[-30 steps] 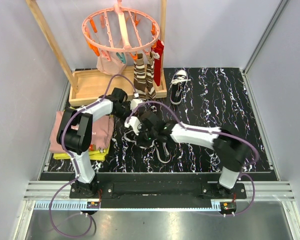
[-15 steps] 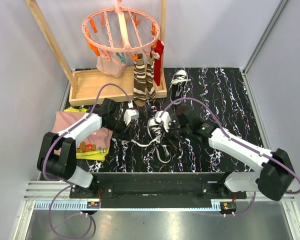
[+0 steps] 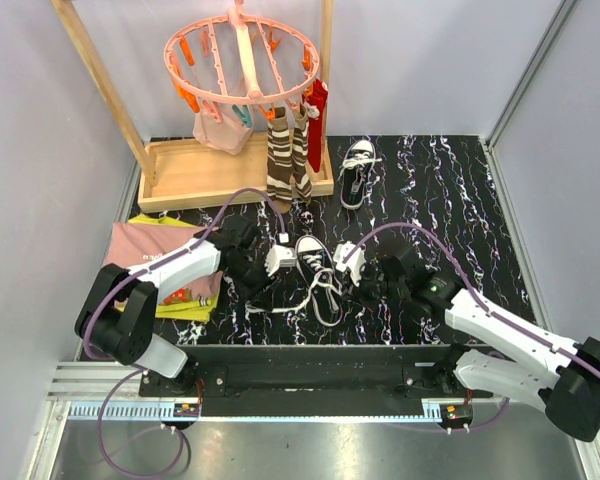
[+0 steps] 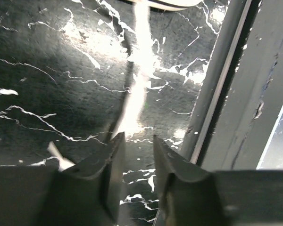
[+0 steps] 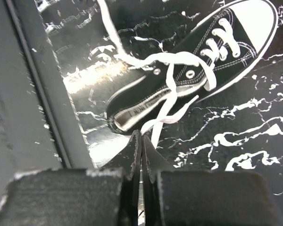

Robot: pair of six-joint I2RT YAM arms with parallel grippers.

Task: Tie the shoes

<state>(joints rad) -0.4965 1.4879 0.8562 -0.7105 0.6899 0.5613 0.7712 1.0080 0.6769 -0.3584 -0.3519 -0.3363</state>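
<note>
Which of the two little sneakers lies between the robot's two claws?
The nearer sneaker, between the left gripper and the right gripper. The other sneaker sits far back beside the wooden tray.

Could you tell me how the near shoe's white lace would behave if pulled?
Probably floppy: the lace lies in loose curves on the mat. Pulling may drag the shoe too, since it looks small and nothing holds it.

We had the left arm [image 3: 175, 265] folded sharply at the elbow, forearm low and running out to the right. The left gripper [image 4: 136, 139] pointed down, jaws parted by a narrow gap. The right arm [image 3: 500, 325] lay stretched low, forearm angled left. The right gripper [image 5: 141, 136] had its jaws pressed flat together. The two claws sat near each other, not touching.
</note>
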